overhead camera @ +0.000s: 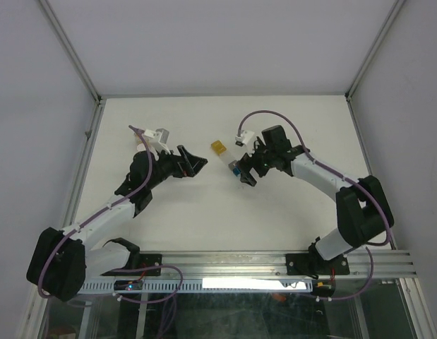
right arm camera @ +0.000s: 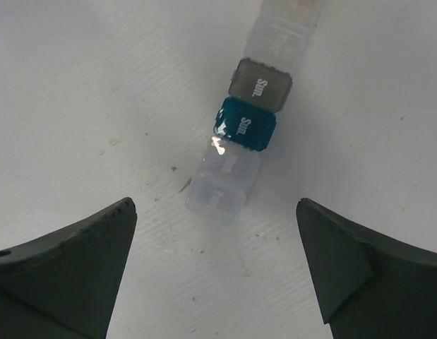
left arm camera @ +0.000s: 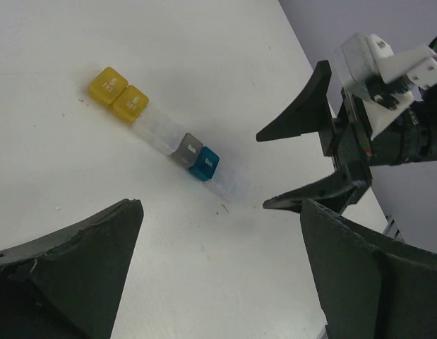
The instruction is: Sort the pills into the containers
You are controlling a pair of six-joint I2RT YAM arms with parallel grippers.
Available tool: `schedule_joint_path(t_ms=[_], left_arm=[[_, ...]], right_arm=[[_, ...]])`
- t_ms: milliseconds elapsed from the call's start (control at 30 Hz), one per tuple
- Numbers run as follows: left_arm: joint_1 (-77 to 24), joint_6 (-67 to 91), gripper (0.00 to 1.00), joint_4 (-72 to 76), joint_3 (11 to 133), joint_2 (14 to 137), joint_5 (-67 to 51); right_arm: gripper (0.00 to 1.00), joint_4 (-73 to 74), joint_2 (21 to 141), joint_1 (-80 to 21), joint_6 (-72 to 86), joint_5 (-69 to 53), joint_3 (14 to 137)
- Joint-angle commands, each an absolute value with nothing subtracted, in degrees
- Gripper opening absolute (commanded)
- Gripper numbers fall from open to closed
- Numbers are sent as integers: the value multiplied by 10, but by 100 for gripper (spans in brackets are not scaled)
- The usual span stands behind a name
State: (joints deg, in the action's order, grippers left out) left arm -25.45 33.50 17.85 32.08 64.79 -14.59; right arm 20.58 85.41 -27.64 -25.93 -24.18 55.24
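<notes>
Containers sit on the table near centre, well apart from every edge. It is one strip of joined cells lying flat. In the top view it runs from 11 o'clock down to 5 o'clock. Cell order from the 11 o'clock end, per the left wrist view: two yellow cells, a few clear ones, one grey cell, one teal cell, then clear cells to the end. Lids look closed. Left gripper is at 9 o'clock of the strip, near it but not touching. It is released, with the jaws spread wide and only bare table between them. Right gripper is at 4 o'clock of the teal cell, just beside the strip's clear end. It is also released and grasps nothing. In its own wrist view the clear end cells lie at 12 o'clock of the gap between the fingertips, clear of both fingers. Can't tell its height over the table.
</notes>
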Motion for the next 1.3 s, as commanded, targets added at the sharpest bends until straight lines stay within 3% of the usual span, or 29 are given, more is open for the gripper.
schedule_joint_path(t_ms=[0, 233, 467, 633, 800, 1000, 1267], left_arm=[[-255, 332, 99, 262, 267, 600, -113], [-255, 338, 99, 264, 205, 542, -107], [-255, 358, 99, 244, 151, 471, -98], [-255, 362, 99, 231, 141, 444, -102], [-255, 362, 99, 229, 138, 437, -120], [-255, 352, 99, 246, 135, 439, -162], [-267, 332, 99, 350, 115, 450, -265]], right_arm=[[100, 169, 912, -290, -215, -176, 617], [93, 179, 988, -324, -196, -135, 665], [79, 195, 1034, -333, -183, -107, 693], [66, 199, 1048, -333, -182, -106, 695], [47, 208, 1051, -333, -188, -113, 694], [42, 223, 1023, -328, -237, -144, 667], [41, 293, 906, -310, -429, -250, 551]])
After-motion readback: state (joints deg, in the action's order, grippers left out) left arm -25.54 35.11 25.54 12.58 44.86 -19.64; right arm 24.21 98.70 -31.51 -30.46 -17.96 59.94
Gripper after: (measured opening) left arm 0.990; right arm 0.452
